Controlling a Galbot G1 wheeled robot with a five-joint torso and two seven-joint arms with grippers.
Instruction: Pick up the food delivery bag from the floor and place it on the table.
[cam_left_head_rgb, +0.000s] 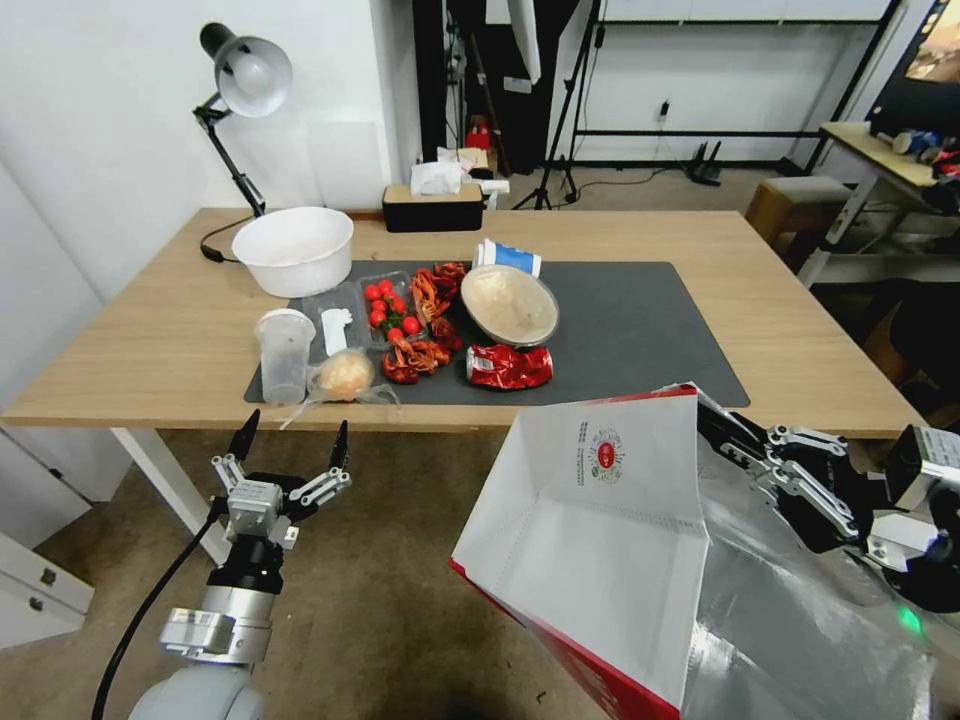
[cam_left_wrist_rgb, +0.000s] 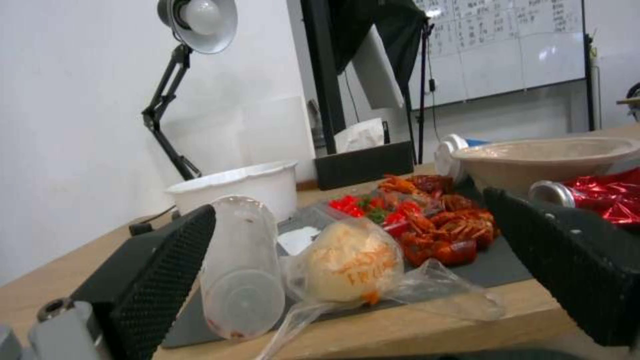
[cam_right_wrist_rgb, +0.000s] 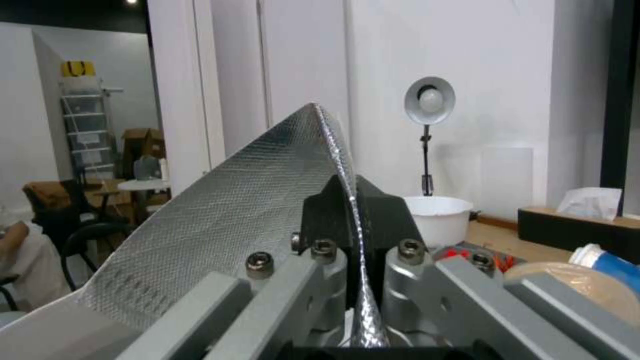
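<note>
The food delivery bag (cam_left_head_rgb: 600, 540) hangs tilted in the air at the lower right, in front of the table's near edge and off the floor (cam_left_head_rgb: 400, 600). Its white panel with the round red logo faces me, and the silver foil lining (cam_right_wrist_rgb: 233, 215) spreads behind. My right gripper (cam_left_head_rgb: 722, 425) is shut on the bag's upper foil rim; in the right wrist view the black fingertips (cam_right_wrist_rgb: 383, 210) pinch that rim. My left gripper (cam_left_head_rgb: 292, 440) stands open and holds nothing, just below the front edge of the light-wood table (cam_left_head_rgb: 180, 330). In the left wrist view, its fingers (cam_left_wrist_rgb: 167, 260) frame the food on the table.
On the dark grey mat (cam_left_head_rgb: 640, 330) lie a crushed red can (cam_left_head_rgb: 508, 366), a paper bowl (cam_left_head_rgb: 510, 305), crayfish (cam_left_head_rgb: 418, 355), tomatoes (cam_left_head_rgb: 388, 305), a plastic cup (cam_left_head_rgb: 284, 352) and a bagged bun (cam_left_head_rgb: 345, 375). A white bowl (cam_left_head_rgb: 294, 248), lamp (cam_left_head_rgb: 245, 75) and tissue box (cam_left_head_rgb: 432, 205) stand behind.
</note>
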